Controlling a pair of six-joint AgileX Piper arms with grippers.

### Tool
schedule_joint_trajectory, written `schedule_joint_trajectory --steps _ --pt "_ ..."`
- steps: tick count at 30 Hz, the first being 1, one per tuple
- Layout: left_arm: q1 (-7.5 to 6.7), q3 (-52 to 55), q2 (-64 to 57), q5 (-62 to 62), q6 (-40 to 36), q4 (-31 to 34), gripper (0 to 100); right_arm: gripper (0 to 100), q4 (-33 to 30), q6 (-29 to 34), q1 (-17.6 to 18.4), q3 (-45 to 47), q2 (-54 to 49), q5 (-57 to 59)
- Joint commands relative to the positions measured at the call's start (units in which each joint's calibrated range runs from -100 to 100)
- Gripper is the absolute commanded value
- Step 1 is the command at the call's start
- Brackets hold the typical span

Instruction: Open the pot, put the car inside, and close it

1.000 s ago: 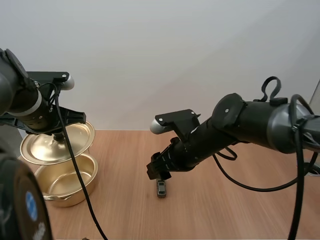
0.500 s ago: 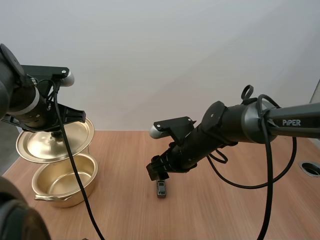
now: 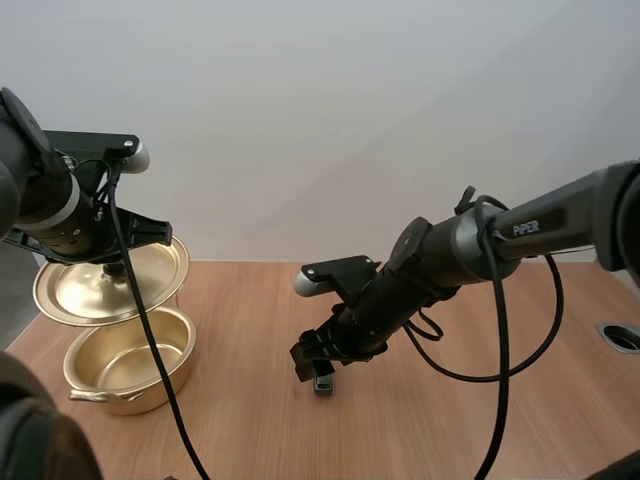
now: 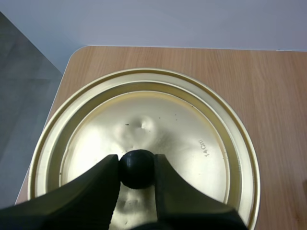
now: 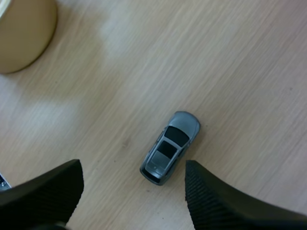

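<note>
Right wrist view: the right gripper (image 5: 132, 178) is held open over the table (image 5: 249, 72), its ribbed fingers (image 5: 216, 201) set wide apart. The grey car (image 5: 170, 147) is seen lying on the wood with its near end between the fingertips, untouched by either. The black knob (image 4: 136, 170) of the gold lid (image 4: 192, 120) is pinched between the left gripper's (image 4: 136, 163) fingers, and the lid is held above the open pot (image 3: 125, 365).
</note>
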Motion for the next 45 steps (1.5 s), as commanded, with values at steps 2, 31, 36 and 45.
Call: schedule_joint_trajectory --steps 2,31,36,45 --pt "0.03 -0.1 0.0 0.0 0.1 0.0 0 100 0.1 -0.9 0.0 0.0 1.9 -2.7" --pt "0.03 -0.1 0.0 0.0 2.3 -0.5 0 100 1.8 -3.9 0.0 -5.3 13.7 -2.5" --pt "0.03 -0.1 0.0 0.0 2.3 -0.5 0 80 1.8 -3.9 0.0 -5.5 15.9 -1.5" --pt "0.03 -0.1 0.0 0.0 2.3 -0.5 0 0 0.6 -3.9 0.0 -5.6 16.6 -1.5"
